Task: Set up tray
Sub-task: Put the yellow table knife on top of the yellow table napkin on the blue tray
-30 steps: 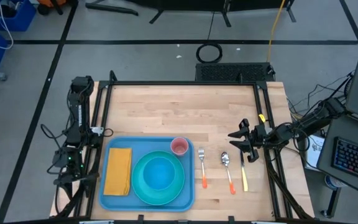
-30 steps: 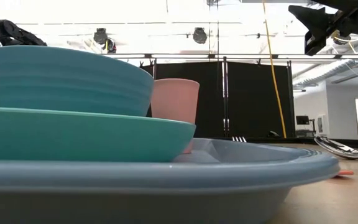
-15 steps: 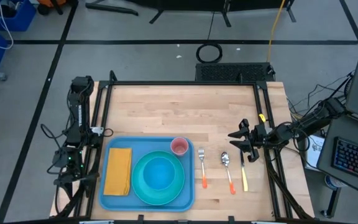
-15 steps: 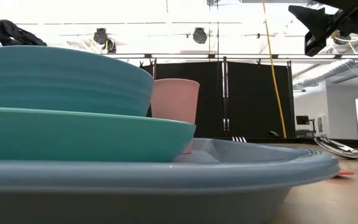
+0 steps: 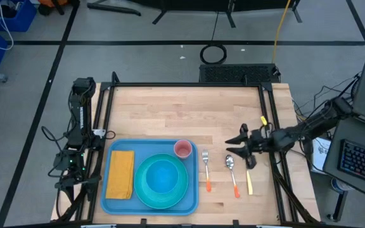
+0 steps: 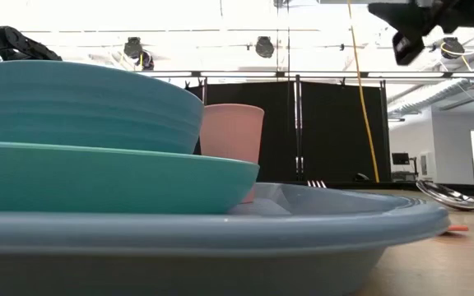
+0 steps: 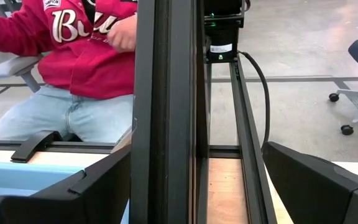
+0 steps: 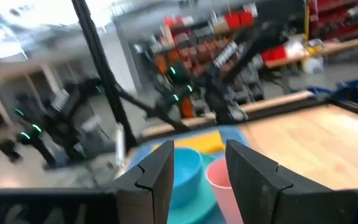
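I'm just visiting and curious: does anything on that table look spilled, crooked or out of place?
Nothing stands out. The tray holds a folded yellow napkin, a bowl on a teal plate and an upright pink cup. Fork, spoon and knife lie roughly parallel on the table beside it.

Right gripper (image 5: 238, 146) aloft, fingers apart — left gripper (image 7: 191, 180) parked at table's left edge, open.

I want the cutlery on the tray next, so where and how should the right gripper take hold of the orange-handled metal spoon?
Grip the orange-handled metal spoon at its orange handle, coming straight down from above with the fingers across the handle's width. It lies flat on the wooden table, the fork and yellow-handled utensil close either side. The right gripper is open above the bowl end.
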Motion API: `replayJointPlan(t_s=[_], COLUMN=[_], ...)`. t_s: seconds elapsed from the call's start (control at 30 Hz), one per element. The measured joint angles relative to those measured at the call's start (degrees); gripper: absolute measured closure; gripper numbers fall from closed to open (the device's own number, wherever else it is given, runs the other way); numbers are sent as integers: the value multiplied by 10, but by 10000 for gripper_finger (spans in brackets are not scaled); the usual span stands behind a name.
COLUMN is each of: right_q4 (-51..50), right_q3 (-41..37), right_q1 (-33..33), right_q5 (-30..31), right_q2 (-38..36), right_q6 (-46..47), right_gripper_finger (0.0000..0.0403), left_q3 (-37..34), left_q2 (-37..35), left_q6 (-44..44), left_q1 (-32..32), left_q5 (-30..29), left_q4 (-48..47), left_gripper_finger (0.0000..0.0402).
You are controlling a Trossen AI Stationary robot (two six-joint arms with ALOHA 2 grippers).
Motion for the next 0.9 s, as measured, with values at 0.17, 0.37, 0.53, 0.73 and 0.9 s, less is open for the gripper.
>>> replayJointPlan(t_s=[0.17, 0.37, 0.53, 0.73, 0.9], right_q4=[-103, -277, -347, -524, -628], right_q3=[96, 199, 271, 335, 354], right_q1=[2, -11, -15, -30, -30], right_q5=[44, 57, 22, -7, -50], right_q2=[92, 168, 227, 278, 287], right_q6=[18, 120, 177, 316, 428], right_gripper_finger=[268, 268, 268, 268, 269], left_q3=[0, 0, 0, 0, 0], left_q2=[0, 0, 0, 0, 0], left_q6=[0, 0, 0, 0, 0], left_q1=[0, 0, 0, 0, 0], left_q5=[0, 0, 0, 0, 0], left_q4=[0, 0, 0, 0, 0], left_gripper_finger=[50, 50, 50, 50, 50])
